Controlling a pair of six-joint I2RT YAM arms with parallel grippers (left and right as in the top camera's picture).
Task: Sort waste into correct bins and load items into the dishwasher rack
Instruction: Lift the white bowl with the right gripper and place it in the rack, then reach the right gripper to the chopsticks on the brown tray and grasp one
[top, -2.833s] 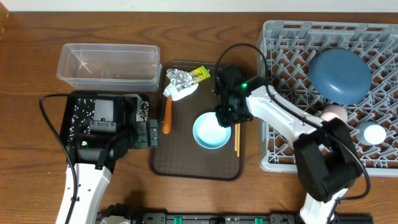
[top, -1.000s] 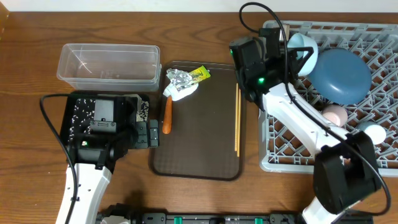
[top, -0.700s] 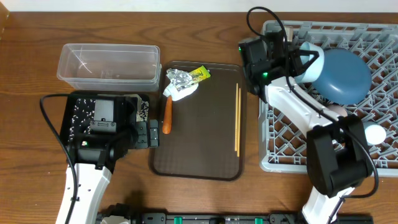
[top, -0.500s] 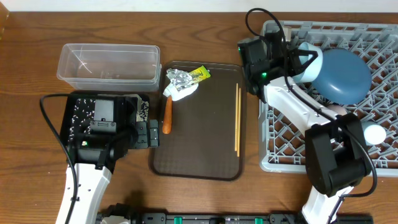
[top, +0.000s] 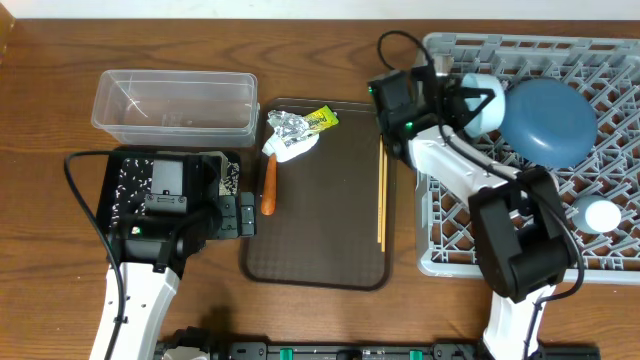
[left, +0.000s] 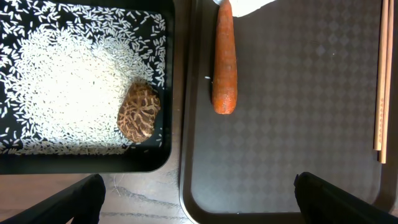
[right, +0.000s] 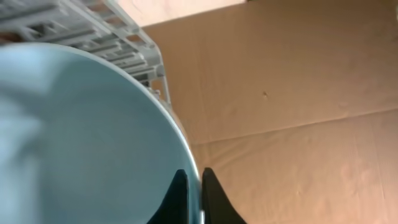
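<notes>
My right gripper (top: 460, 97) is shut on the rim of the white bowl (top: 484, 101), holding it tilted on edge over the back left of the grey dishwasher rack (top: 600, 262), next to the dark-blue plate (top: 550, 120). In the right wrist view the fingers (right: 194, 190) pinch the bowl's rim (right: 93, 137). My left gripper (left: 199, 205) is open and empty at the edge between the black tray (left: 168, 93) and the brown serving tray. The black tray holds rice grains (left: 68, 81) and the brown lump (left: 138, 112). The carrot stick (top: 268, 186), foil (top: 287, 124), sachet (top: 323, 118), white paper (top: 292, 148) and chopsticks (top: 381, 195) lie on the serving tray.
The clear tub (top: 175, 105) stands at the back left. The brown serving tray (top: 320, 230) sits mid-table. A light-blue cup (top: 602, 215) sits in the rack's right side. The pink cup is hidden behind my right arm. My left arm covers much of the black tray (top: 125, 195).
My right gripper lifted the white bowl off the serving tray and carried it to the rack's back left, beside the plate. The left arm has not moved.
</notes>
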